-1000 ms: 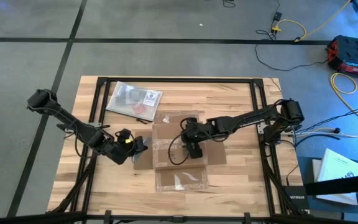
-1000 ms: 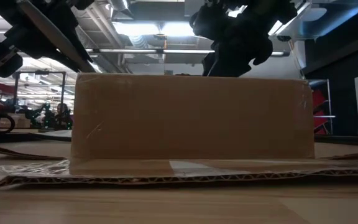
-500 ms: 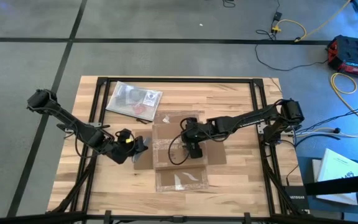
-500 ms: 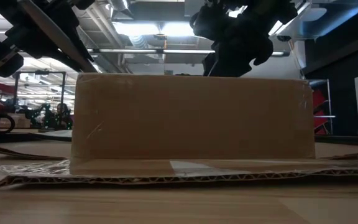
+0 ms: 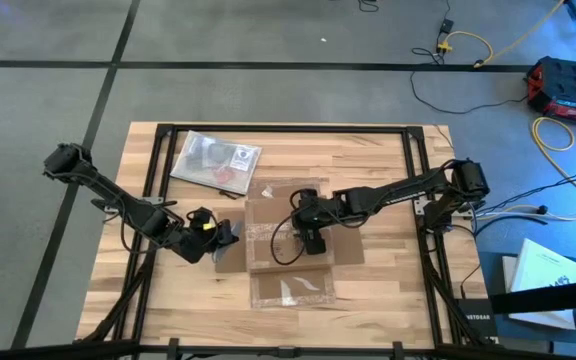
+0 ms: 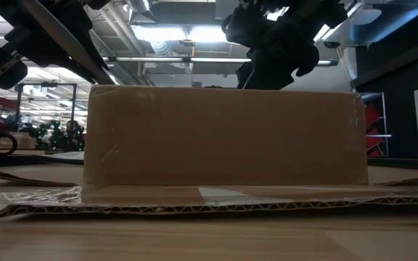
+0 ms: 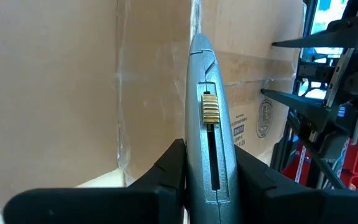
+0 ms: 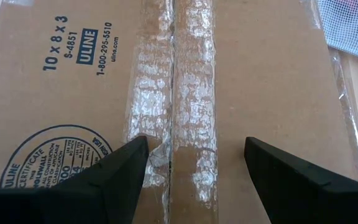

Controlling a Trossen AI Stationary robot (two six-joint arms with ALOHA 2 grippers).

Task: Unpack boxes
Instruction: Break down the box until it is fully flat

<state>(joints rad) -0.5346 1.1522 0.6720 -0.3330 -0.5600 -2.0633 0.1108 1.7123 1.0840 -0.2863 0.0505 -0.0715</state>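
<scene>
Beside the box (image 5: 286, 238), left gripper (image 7: 209, 180) clamps a grey cutter (image 7: 208, 134), its tip hidden; right gripper (image 8: 194, 165) spread above.

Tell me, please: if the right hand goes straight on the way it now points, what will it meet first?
Most likely the taped seam on top of the cardboard box. The right hand is open, its fingers on either side of that seam; how far above it cannot be judged.

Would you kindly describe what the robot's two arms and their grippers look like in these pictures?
Both arms are dark, nearly black, slim and jointed. The left arm carries a small yellow marking near its wrist, just behind the left gripper. The right arm has a thin dark cable looping down near the right gripper. Each gripper has two flat, tapering black fingers.
</scene>
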